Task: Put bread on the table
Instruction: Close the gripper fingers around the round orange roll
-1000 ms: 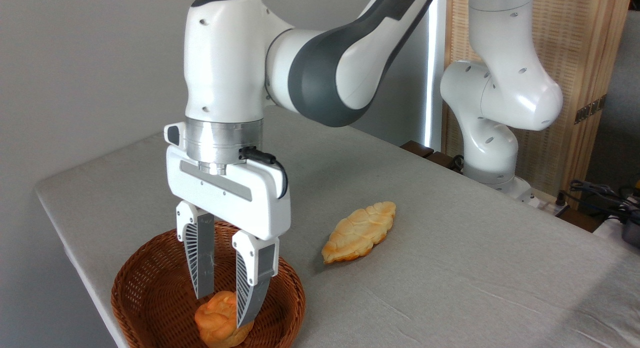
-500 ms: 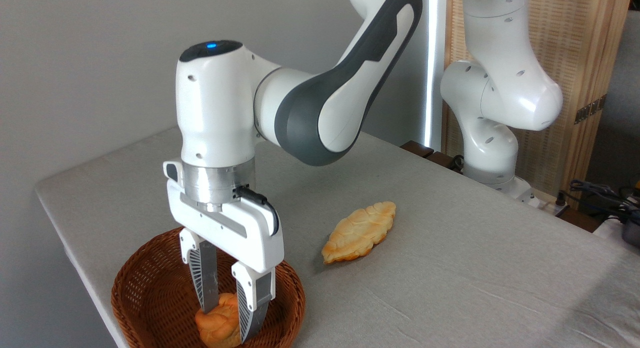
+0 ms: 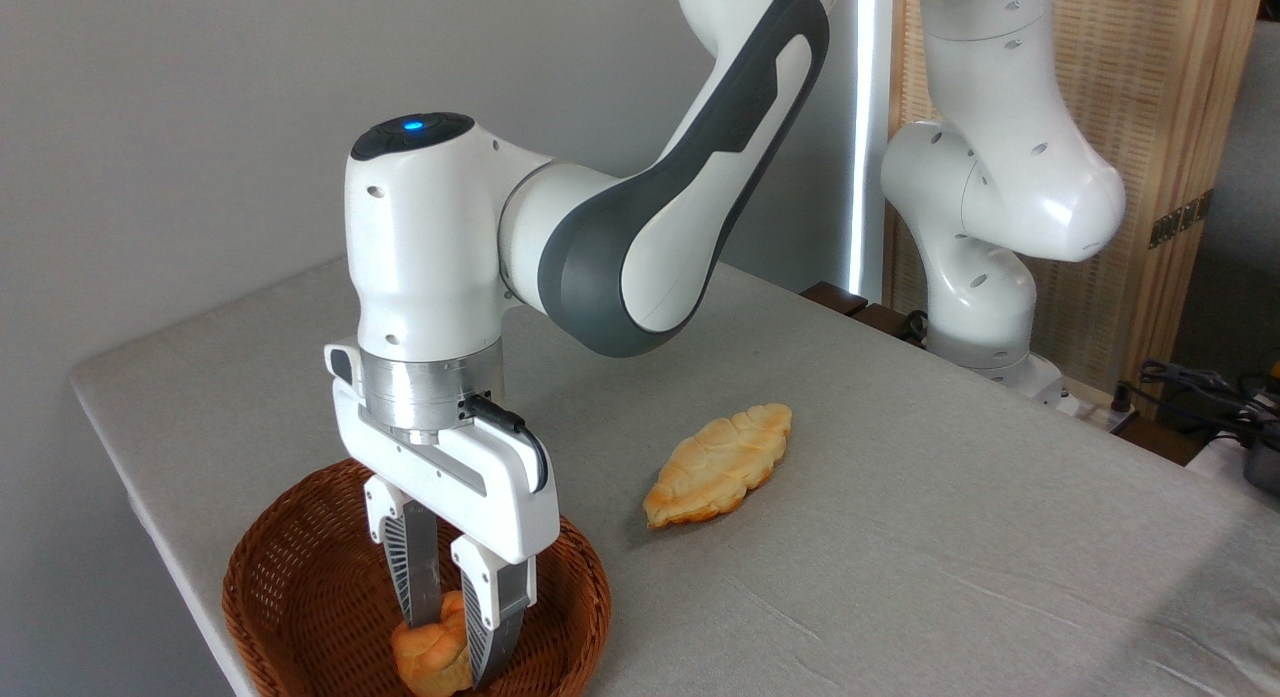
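The bread, the small orange knotted bun, sits low in the wicker basket at the near left corner of the counter, and I have the gripper closing around it, one finger on each side. A second ago the fingers stood wide and higher, straddling the bun; since then the hand has come down into the basket and the fingers have begun to draw in but do not yet pinch the bun between them. I read that as the grasp being started, so once it is made the next thing I would call for is a straight lift clear of the basket rim and a carry to the right. The bun looks soft and lumpy, so it could squash or twist out as I raise it.

Beyond the basket, the longer pale leaf-shaped loaf lies well apart on the grey cloth, in the same spot as before, with plenty of bare cloth around it for a set-down. Behind the counter are a plain grey wall, a wooden slatted screen at the right and a tangle of cables at the far edge.
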Action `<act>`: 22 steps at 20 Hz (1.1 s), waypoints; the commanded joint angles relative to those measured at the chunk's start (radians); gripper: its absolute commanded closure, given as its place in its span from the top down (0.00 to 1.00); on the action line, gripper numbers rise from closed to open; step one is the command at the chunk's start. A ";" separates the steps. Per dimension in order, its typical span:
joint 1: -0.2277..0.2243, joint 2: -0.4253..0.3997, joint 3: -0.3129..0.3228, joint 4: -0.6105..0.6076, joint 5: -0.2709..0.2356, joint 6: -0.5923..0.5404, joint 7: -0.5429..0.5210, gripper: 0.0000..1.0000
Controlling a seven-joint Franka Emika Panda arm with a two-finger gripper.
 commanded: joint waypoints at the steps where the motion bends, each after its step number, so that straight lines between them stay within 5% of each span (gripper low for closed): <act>1: 0.005 0.017 -0.006 -0.013 -0.010 -0.003 -0.005 0.06; 16: 0.005 -0.003 -0.006 -0.002 -0.012 -0.015 -0.007 0.06; 22: 0.005 -0.152 -0.007 0.006 -0.071 -0.133 -0.010 0.07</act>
